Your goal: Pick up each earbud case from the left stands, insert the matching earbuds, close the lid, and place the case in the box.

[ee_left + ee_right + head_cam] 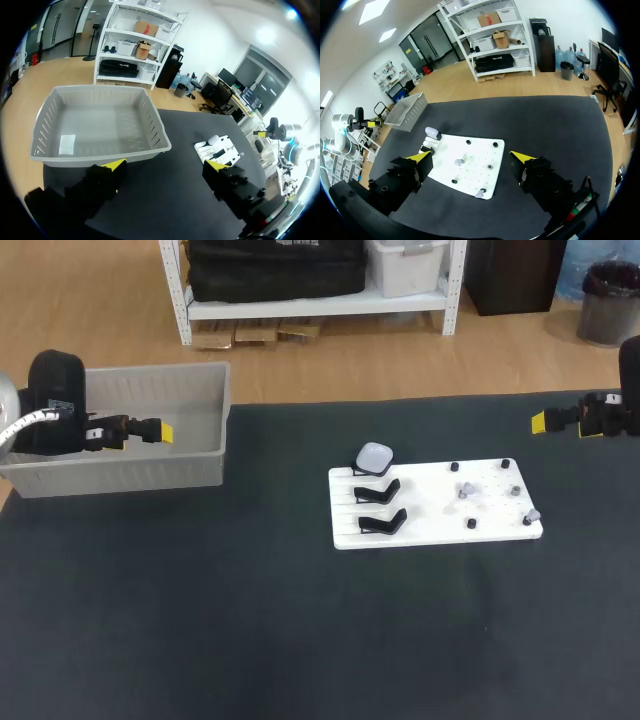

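Dark table [200, 640] carries it all; grey box [130, 475] sits at its far left, no case in it yet; white board [430, 525] lies right of centre, well apart from the box.

Left gripper [165, 167] hangs over the box's right end, fingers spread wide, holding nothing; right gripper [470, 157] hovers at the table's far right edge, also wide open and empty, board ahead of it.

On the board's left end: two black stands [378, 492] bare; behind them the one pale case [375, 456] perched on the rear stand; can't tell if its lid is up. Small earbuds [466, 491] lie among dark pegs on the board's right half, apart from the case.

Step in hand, IMO: fetch that case. Approach from above w/ the left gripper, fingers across the case's narrower sides, centred before closing; lift straight up off the stand so the board doesn't shift; keep the case level so the right gripper can seat the earbuds.
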Controlling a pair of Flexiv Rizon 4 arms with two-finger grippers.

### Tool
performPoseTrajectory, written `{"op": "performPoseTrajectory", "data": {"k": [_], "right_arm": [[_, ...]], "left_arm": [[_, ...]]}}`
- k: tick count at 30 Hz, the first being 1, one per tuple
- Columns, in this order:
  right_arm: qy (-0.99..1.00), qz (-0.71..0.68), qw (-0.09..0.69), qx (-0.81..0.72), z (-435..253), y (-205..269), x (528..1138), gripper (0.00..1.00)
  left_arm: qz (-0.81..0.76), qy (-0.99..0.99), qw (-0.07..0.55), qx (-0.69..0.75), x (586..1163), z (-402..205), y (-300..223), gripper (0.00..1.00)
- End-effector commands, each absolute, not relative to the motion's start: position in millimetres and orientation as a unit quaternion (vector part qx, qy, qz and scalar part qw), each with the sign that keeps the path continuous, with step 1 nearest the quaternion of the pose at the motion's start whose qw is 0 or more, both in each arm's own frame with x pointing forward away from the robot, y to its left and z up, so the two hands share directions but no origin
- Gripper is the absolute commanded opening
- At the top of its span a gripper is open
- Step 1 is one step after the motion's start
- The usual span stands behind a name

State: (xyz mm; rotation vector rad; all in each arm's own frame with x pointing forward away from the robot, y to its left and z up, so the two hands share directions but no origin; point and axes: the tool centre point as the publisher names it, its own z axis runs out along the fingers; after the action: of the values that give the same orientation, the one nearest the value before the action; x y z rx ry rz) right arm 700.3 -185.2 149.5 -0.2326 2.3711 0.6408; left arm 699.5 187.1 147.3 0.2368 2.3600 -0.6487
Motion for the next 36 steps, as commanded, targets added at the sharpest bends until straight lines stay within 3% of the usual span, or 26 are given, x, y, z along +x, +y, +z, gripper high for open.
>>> {"op": "performPoseTrajectory", "data": {"k": [1, 15, 19, 22, 30, 36], "right_arm": [[0.907, 0.246, 0.330, -0.090, 149, -186, 701, 1.00], [0.907, 0.246, 0.330, -0.090, 149, -186, 701, 1.00], [0.907, 0.246, 0.330, -0.090, 149, -186, 701, 1.00], [0.907, 0.246, 0.330, -0.090, 149, -186, 701, 1.00], [0.907, 0.246, 0.330, -0.090, 149, -186, 701, 1.00], [0.907, 0.246, 0.330, -0.090, 149, -186, 701, 1.00]], "left_arm": [[-0.242, 0.908, 0.330, 0.088, 700, 150, 185, 1.00], [-0.242, 0.908, 0.330, 0.088, 700, 150, 185, 1.00], [-0.268, 0.814, 0.440, 0.268, 707, 156, 181, 1.00], [-0.269, 0.731, 0.483, 0.400, 710, 158, 176, 1.00], [-0.293, 0.607, 0.479, 0.561, 718, 166, 161, 1.00], [-0.270, 0.612, 0.470, 0.576, 711, 172, 148, 1.00]]}}
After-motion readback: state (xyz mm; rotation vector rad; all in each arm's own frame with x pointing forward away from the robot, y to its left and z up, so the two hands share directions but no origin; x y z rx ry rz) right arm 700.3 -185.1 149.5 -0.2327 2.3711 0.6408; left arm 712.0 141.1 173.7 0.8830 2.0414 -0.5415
